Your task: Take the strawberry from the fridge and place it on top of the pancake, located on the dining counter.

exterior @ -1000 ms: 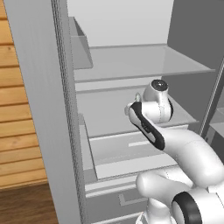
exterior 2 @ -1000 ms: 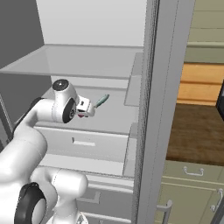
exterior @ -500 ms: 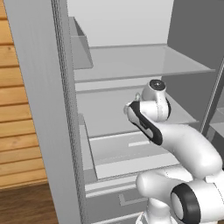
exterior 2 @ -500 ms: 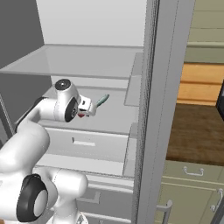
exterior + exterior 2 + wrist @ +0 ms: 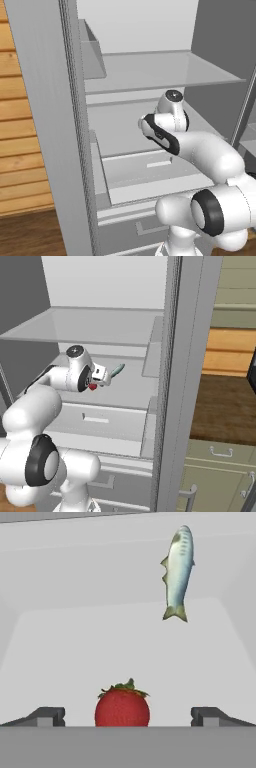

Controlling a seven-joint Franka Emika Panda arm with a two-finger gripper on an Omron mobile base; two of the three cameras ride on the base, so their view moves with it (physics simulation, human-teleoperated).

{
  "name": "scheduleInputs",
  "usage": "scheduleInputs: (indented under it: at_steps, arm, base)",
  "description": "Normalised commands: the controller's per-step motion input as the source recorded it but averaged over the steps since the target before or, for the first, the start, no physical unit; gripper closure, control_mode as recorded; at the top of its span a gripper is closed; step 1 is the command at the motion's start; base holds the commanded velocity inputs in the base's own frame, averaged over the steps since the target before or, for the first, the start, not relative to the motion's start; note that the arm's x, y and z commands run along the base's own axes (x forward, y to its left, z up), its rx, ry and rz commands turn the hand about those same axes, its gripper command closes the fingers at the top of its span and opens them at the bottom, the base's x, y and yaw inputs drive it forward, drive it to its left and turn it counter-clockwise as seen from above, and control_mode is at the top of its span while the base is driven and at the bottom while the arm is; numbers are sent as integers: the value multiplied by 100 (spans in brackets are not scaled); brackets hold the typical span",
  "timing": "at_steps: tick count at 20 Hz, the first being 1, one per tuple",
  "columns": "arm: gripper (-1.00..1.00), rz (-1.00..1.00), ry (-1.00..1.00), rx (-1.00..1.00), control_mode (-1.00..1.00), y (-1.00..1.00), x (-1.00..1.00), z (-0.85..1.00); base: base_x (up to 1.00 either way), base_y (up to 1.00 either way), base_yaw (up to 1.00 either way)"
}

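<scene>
The fridge (image 5: 175, 381) stands open, white inside. The strawberry (image 5: 122, 708), small and red with a green top, rests on a white shelf. My gripper (image 5: 128, 717) is open, above the fruit, one fingertip (image 5: 47, 716) on each side and a wide gap to both. From the right base view the gripper (image 5: 102, 376) hovers just above the strawberry (image 5: 92, 387). The pancake is out of view.
A slim silvery-green fish (image 5: 178, 569) lies further back on the same shelf (image 5: 135, 391). A glass shelf (image 5: 150, 70) spans the fridge above my hand. A dark brown wooden surface (image 5: 225, 411) over pale green drawers lies right of the fridge; whether it is the dining counter I cannot tell.
My hand has edged slightly further into the fridge towards the strawberry. The strawberry and the fish have stayed put, and the jaws have stayed open.
</scene>
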Motion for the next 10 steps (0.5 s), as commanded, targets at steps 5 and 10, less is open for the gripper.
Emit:
scheduleInputs:
  at_steps: [5,10]
  arm:
    - [-100,0,0,0,-100,0,10,-15]
    - [-100,0,6,0,-100,0,5,-22]
  base:
    - [0,0,0]
    - [0,0,0]
